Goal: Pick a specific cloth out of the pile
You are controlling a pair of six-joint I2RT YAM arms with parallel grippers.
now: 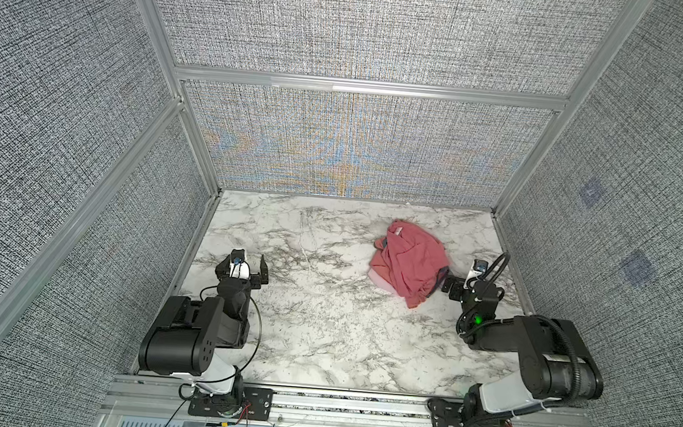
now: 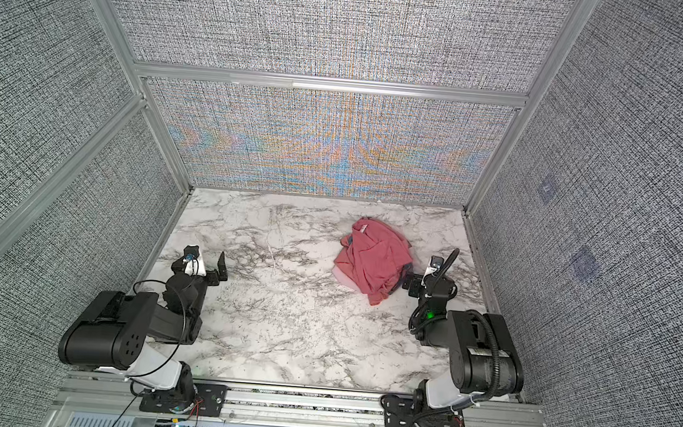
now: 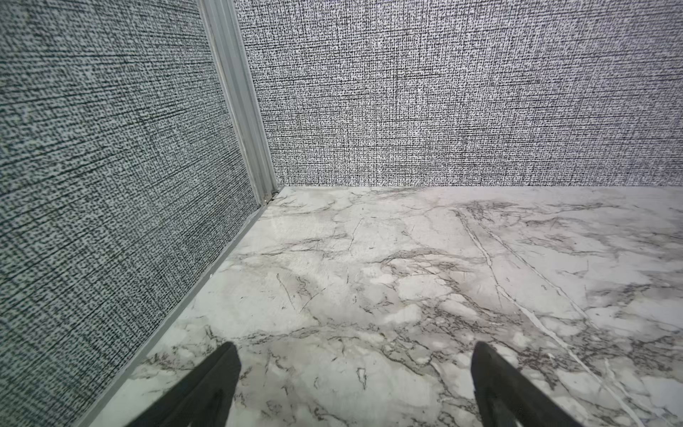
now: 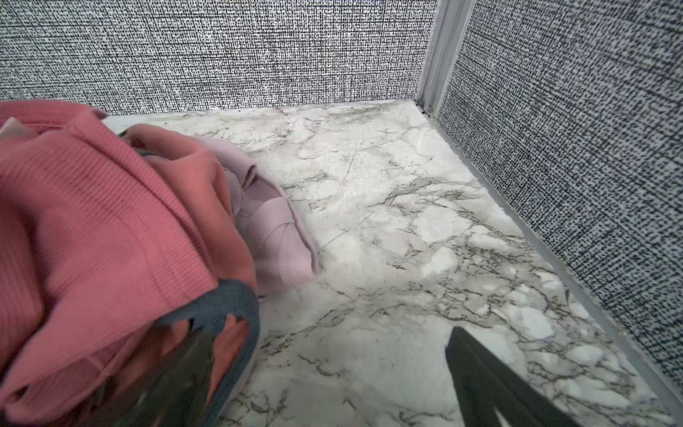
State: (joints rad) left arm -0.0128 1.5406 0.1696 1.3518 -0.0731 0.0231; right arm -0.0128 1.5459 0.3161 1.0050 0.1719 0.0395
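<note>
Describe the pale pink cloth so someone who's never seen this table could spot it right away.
On the white marble-patterned tabletop, a heap of garments lies far right, beside the right gripper. The plain pale pink ribbed cloth peeks from under the salmon-red shirt, lighter and mostly covered.

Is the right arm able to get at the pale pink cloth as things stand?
Probably yes: the right gripper is open beside the red shirt, and a fold of the pale pink cloth pokes out from under it, uncovered on that side.
</note>
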